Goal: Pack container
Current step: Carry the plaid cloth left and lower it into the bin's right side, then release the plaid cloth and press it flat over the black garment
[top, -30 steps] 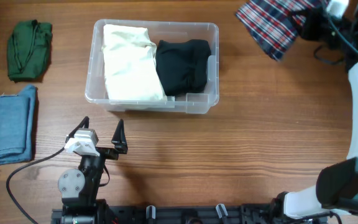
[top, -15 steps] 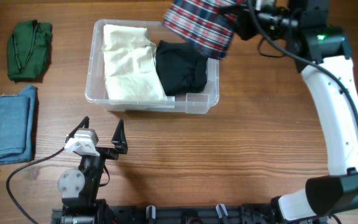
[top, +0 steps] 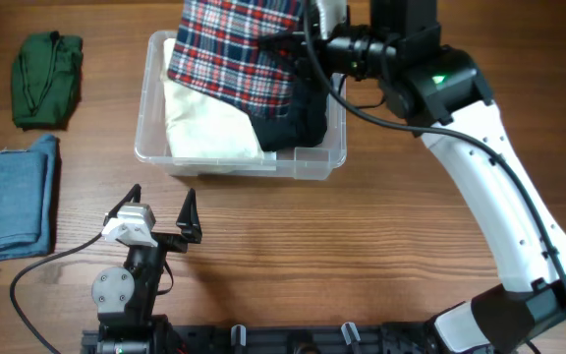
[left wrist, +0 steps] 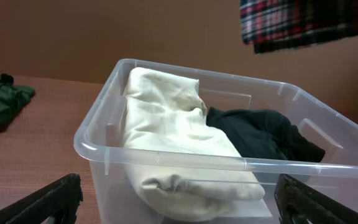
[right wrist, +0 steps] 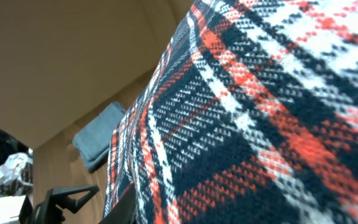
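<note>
My right claw [top: 306, 34] pinches the plaid cloth [top: 234, 49] right over the container [top: 234, 165], straight below me; left claw [top: 162, 202] sits spread, farther off.

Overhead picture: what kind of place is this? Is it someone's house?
Probably a robot practice lab, not a home. A white robot arm holds a plaid cloth over a clear container of folded clothes, and more clothes wait on the wooden table.
</note>
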Tool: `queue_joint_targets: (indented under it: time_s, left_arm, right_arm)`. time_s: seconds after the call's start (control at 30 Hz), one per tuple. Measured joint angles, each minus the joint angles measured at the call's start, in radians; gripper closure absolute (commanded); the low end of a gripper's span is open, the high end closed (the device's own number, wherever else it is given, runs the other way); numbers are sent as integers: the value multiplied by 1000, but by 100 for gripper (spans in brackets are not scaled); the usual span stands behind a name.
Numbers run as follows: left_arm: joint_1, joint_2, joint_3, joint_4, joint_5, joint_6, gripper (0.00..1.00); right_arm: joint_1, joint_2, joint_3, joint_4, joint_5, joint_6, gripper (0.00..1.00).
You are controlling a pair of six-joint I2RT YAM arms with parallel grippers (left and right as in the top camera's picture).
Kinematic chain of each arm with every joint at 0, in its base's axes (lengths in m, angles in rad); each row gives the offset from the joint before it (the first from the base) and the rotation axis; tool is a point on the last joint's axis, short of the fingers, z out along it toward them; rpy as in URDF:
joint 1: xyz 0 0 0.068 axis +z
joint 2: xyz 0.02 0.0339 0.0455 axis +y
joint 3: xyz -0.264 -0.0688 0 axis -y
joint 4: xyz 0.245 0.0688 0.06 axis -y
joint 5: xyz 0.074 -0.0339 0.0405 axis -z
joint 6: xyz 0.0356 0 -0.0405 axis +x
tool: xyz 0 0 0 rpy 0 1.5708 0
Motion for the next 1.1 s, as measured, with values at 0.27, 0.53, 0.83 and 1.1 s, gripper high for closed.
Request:
queue_joint_targets:
  time_s: [0.27,0.53,0.83,1.1]
  left_arm:
    - [0,0,0,0,0,0,0]
    - [0,0,0,0,0,0,0]
    - [0,0,0,0,0,0,0]
    - [0,0,0,0,0,0,0]
  right_arm:
    - [75,138,0,33,0,1,96]
    - [117,186,0,40,-1,3,96]
    - [114,220,0,11,-1,-28,96]
    - [114,297,0,51,-9,-43,96]
